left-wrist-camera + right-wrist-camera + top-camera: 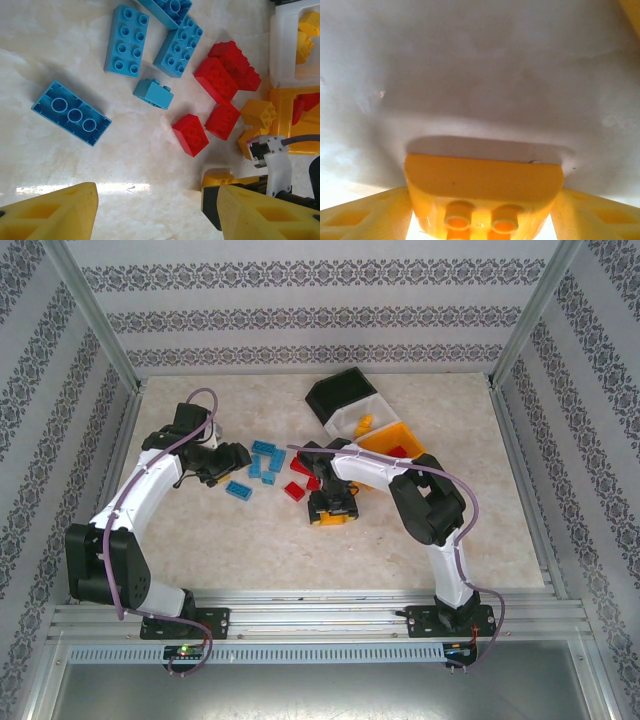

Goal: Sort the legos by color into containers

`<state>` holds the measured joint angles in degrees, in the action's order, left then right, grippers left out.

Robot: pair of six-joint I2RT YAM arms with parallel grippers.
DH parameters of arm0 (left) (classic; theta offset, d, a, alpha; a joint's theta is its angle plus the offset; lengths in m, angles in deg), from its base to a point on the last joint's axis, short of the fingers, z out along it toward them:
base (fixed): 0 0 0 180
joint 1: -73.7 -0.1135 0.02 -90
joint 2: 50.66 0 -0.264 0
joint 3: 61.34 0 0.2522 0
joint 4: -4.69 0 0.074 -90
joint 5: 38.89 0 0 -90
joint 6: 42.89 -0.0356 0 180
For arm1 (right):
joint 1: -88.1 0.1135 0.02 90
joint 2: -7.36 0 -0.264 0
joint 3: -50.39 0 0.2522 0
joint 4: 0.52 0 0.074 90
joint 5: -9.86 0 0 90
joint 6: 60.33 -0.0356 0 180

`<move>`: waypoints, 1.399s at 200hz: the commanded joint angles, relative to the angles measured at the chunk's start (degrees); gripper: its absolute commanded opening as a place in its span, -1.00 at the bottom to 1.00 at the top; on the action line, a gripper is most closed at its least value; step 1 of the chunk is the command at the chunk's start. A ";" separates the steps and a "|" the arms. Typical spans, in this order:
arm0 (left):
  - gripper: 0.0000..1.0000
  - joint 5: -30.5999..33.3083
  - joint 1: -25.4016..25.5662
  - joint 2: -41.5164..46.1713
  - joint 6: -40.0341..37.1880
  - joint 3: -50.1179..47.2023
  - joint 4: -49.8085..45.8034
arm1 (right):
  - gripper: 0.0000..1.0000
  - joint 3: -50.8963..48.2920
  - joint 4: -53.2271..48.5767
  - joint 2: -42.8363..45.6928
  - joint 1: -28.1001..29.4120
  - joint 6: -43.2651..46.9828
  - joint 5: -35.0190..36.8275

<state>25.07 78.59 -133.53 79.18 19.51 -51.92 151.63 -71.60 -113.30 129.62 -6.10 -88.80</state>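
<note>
Flanking the right pincer (335, 510) and yellow lego (482, 185): red legos (296, 490), orange bin (378, 440).

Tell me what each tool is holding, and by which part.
Right tool: a yellow brick, pinched by its two opposite ends, studs toward the camera. Left tool: open, holding nothing.
</note>
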 commanded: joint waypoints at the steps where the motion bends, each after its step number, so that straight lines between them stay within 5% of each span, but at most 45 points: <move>1: 0.30 -0.98 -1.06 0.30 -2.36 0.22 -2.14 | 0.36 0.23 -0.41 -2.98 0.72 -1.65 2.57; 40: 0.31 -1.36 -1.34 -0.11 -2.51 0.44 -2.06 | 0.12 0.40 -1.60 -2.68 0.75 -1.67 5.05; 92: 0.31 -2.47 -1.28 -0.97 -2.01 -0.14 -0.61 | 0.11 5.42 -6.70 5.46 -2.02 -0.86 6.29; 133: 0.32 3.55 -1.22 -3.42 -2.25 -1.19 -7.01 | 0.11 16.72 -9.83 6.79 -8.99 1.68 7.64; 186: 0.39 5.33 -1.28 -6.91 5.27 -3.54 -5.77 | 0.12 34.09 -8.71 -2.79 -17.67 7.00 9.48; 280: 0.45 6.26 -3.30 -16.31 19.53 -0.92 1.17 | 0.21 60.68 -9.43 -24.42 -24.01 14.81 11.19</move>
<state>29.39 76.23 -146.93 94.07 16.58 -52.62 208.11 -79.45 -136.42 106.91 6.44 -78.40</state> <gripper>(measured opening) 0.722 0.592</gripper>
